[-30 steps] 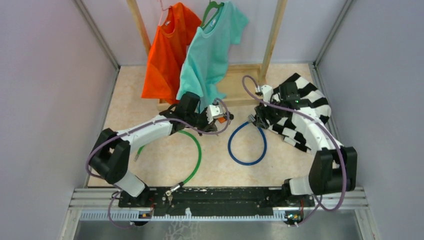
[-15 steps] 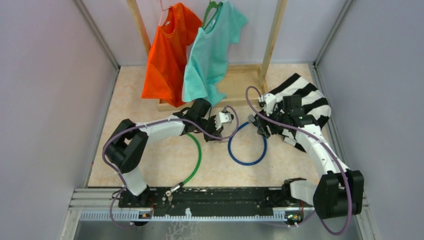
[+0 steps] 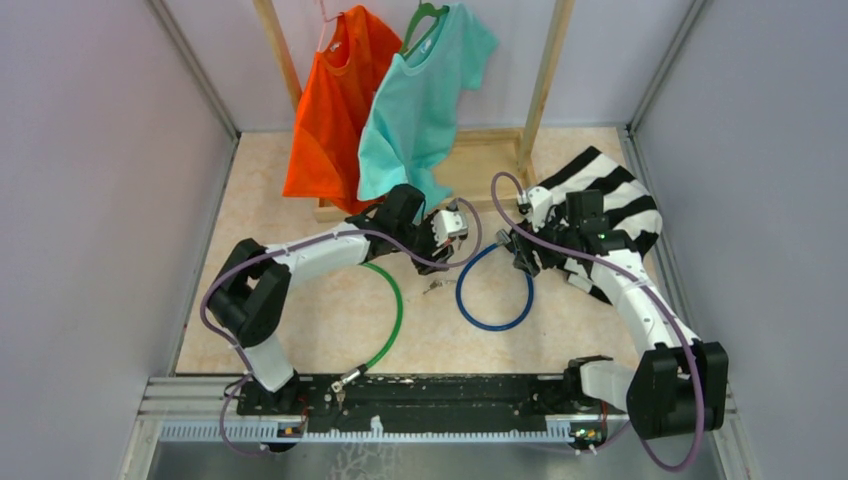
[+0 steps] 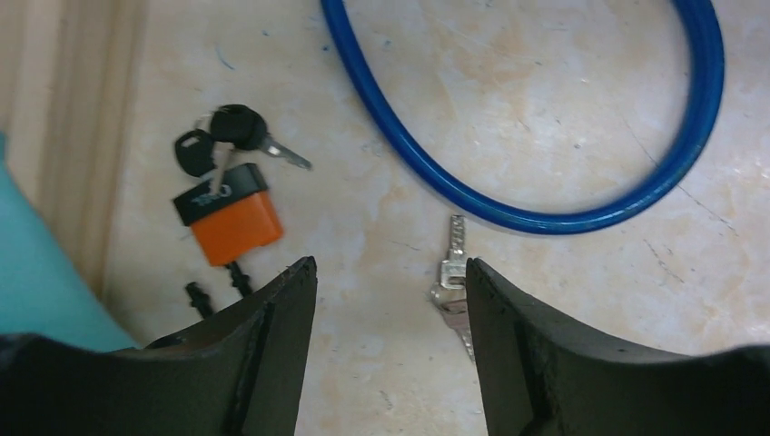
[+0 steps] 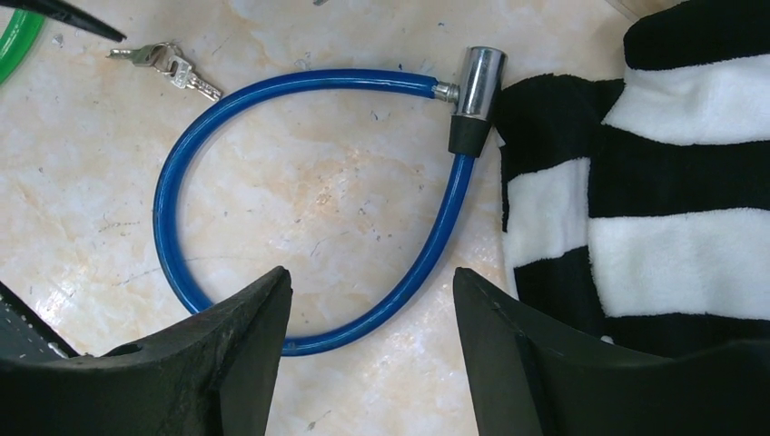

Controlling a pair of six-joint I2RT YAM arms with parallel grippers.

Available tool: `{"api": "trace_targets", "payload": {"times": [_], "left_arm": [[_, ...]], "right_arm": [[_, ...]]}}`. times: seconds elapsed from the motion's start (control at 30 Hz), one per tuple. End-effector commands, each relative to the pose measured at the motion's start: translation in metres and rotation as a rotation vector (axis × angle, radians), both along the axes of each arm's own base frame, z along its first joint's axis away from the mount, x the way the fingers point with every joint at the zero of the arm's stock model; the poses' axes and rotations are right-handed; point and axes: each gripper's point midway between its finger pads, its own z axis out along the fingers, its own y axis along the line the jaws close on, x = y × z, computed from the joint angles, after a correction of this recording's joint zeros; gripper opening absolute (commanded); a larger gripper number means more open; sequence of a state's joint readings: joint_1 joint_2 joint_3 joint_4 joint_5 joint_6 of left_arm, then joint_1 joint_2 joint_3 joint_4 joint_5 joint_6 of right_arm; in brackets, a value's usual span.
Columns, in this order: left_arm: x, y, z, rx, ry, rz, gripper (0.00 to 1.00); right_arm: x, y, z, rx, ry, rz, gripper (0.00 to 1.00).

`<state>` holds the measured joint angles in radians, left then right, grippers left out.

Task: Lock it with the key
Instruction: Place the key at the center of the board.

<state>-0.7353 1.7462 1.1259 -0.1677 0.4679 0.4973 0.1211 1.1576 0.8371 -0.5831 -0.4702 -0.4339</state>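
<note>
top view: a blue cable lock (image 3: 492, 327) lies in a closed loop on the pale floor. a small bunch of silver keys (image 3: 433, 287) lies just left of the loop, not touching it. the left gripper (image 3: 452, 225) hangs above the loop's upper left, and the right gripper (image 3: 512, 250) hangs at its upper right end.

left wrist view: the left gripper (image 4: 390, 272) is spread wide and empty. the silver keys lie between its fingers, just outside the blue curve. an orange tag with black keys (image 4: 227, 213) lies farther from the loop.

right wrist view: the right gripper (image 5: 372, 277) is spread and holds nothing over the loop. the shiny metal barrel (image 5: 477, 73), with its black collar, joins both cable ends beside a black-and-white striped cloth (image 5: 654, 182).
</note>
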Motion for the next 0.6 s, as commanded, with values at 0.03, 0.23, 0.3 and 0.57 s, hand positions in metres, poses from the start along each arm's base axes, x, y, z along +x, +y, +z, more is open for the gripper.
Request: {"api": "trace_targets", "payload": {"times": [0.03,0.23,0.3,0.57], "left_arm": [[0.032,-0.004,0.022,0.017,-0.118,0.075,0.72],[0.055,-0.01,0.017,0.037,-0.108,0.157,0.85],[0.063,-0.011,0.013,0.051,-0.094,0.184,0.88],[0.09,-0.007,-0.006,0.109,-0.056,0.273,0.93]], "right_arm": [[0.007,0.001,0.026,0.018,-0.128,0.005,0.67],[0.009,-0.004,0.034,0.002,-0.182,-0.014,0.7],[0.01,-0.006,0.035,-0.006,-0.189,-0.023,0.71],[0.008,-0.006,0.033,-0.006,-0.184,-0.022,0.71]]}}
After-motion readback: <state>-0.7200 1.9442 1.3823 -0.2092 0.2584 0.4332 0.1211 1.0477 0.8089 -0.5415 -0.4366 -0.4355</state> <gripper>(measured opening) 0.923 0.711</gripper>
